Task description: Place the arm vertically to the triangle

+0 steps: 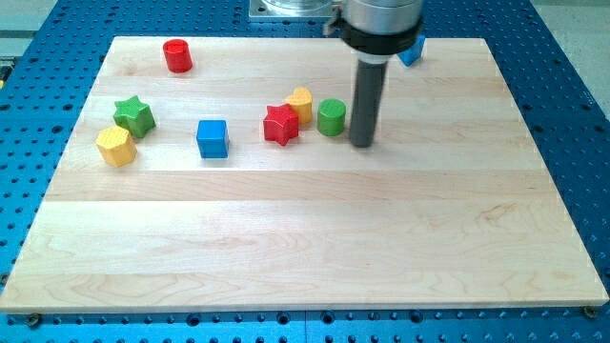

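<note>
Eight blocks lie on the wooden board (pixel 315 238), most of them in a loose row across its far half. From left to right I read: a yellow hexagonal block (pixel 116 146), a green star (pixel 134 115), a red cylinder (pixel 177 55) set apart toward the far-left corner, a blue cube (pixel 213 138), a red star (pixel 281 125), a yellow block (pixel 301 102) touching the red star's far-right side, and a green cylinder (pixel 332 117). My tip (pixel 361 143) rests on the board just right of the green cylinder, apart from it as far as I can tell. It carries no jaws and grasps nothing; it only pushes. The task's thing is, in my judgement, the blue block (pixel 412 52) at the far edge, mostly hidden behind the rod, so its triangular shape cannot be confirmed. It lies beyond my tip and slightly right, so the alignment looks nearly set.
</note>
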Available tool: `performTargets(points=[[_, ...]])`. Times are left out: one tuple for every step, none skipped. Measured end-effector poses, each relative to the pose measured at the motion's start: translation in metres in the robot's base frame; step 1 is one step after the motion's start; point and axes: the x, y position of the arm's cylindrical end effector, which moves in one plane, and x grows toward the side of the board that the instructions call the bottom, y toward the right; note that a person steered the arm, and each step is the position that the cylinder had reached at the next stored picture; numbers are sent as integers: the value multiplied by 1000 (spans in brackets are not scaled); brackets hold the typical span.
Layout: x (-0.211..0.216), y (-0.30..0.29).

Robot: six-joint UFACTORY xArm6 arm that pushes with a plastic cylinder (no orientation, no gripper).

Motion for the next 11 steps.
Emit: performTargets(points=[[-21, 3], [-24, -30], [-24, -47], [-24, -28], [-24, -17], [-24, -10], [-27, -5], [-31, 3], [-35, 11], [-39, 23], [-42, 37]])
